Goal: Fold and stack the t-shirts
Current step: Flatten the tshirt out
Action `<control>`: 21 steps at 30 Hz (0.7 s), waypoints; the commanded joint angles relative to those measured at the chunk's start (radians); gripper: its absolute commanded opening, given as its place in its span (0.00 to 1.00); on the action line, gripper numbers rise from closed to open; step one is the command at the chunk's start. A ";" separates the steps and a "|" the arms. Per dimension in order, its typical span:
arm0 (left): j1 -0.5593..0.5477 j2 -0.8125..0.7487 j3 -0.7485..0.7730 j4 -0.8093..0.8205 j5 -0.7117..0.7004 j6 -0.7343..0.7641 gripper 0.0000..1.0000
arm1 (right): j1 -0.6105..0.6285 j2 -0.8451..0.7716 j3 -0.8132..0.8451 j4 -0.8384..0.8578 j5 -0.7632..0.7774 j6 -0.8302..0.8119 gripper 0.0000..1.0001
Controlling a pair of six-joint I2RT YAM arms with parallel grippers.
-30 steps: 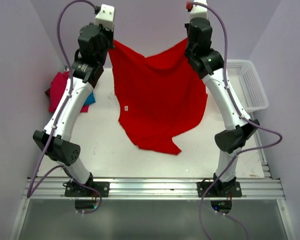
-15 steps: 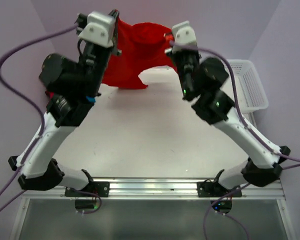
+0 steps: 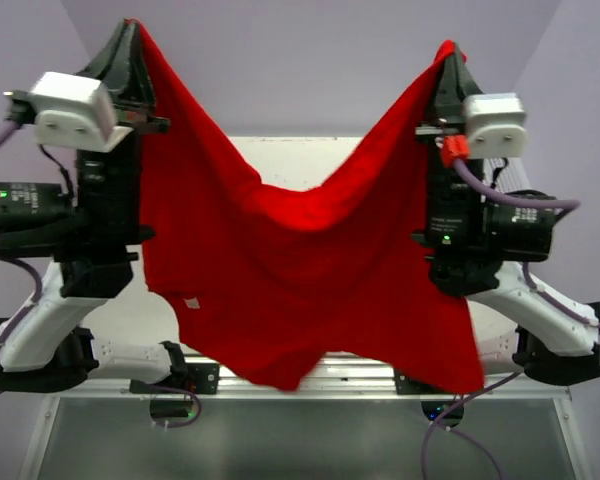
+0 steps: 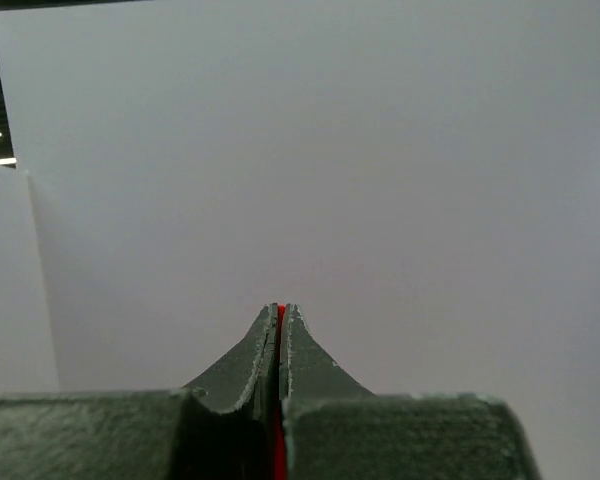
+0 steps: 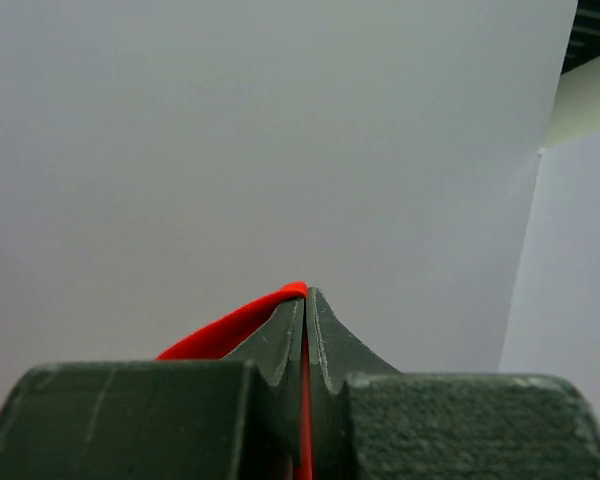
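Spreading step: the left tool [image 3: 130, 35] at upper left and the right tool [image 3: 448, 55] at upper right each clench an edge of the red shirt [image 3: 300, 270], which sags mid-frame above the worktop [image 3: 290, 155]; the next move likely calls for laying it flat.

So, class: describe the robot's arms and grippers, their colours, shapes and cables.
Left arm and right arm: white links, black joints, purple cables. A white camera box sits at each wrist; the right has a red plug. Left gripper and right gripper: dark grey, tapering fingers.
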 commanded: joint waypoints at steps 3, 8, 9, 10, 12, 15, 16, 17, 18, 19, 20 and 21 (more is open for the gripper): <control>-0.007 0.072 -0.115 0.371 -0.179 0.328 0.00 | -0.058 0.115 0.034 0.067 0.160 -0.108 0.00; 0.157 0.063 -0.226 0.310 -0.186 0.175 0.00 | -0.239 0.159 -0.041 -0.163 0.283 0.178 0.00; 0.205 0.049 -0.253 0.261 -0.179 0.092 0.00 | -0.290 0.162 -0.101 -0.203 0.297 0.235 0.00; 0.259 0.019 -0.349 0.221 -0.166 -0.035 0.00 | -0.319 0.166 -0.130 -0.247 0.310 0.297 0.00; 0.375 -0.008 -0.530 0.214 -0.165 -0.164 0.00 | -0.409 0.173 -0.199 -0.412 0.305 0.510 0.00; 0.489 -0.032 -0.724 0.216 -0.176 -0.268 0.00 | -0.514 0.218 -0.273 -0.537 0.291 0.699 0.00; 0.512 -0.032 -0.761 0.182 -0.153 -0.347 0.00 | -0.534 0.234 -0.287 -0.562 0.282 0.733 0.00; 0.563 -0.025 -0.801 0.202 -0.156 -0.377 0.00 | -0.551 0.263 -0.300 -0.591 0.280 0.781 0.00; 0.583 -0.017 -0.845 0.188 -0.152 -0.403 0.00 | -0.584 0.277 -0.323 -0.603 0.280 0.805 0.00; 0.603 0.001 -0.863 0.168 -0.141 -0.452 0.00 | -0.598 0.291 -0.331 -0.619 0.274 0.831 0.00; 0.641 0.012 -0.875 0.159 -0.127 -0.475 0.00 | -0.612 0.319 -0.334 -0.649 0.263 0.874 0.00; 0.657 0.026 -0.886 0.145 -0.120 -0.510 0.00 | -0.643 0.333 -0.333 -0.666 0.260 0.894 0.00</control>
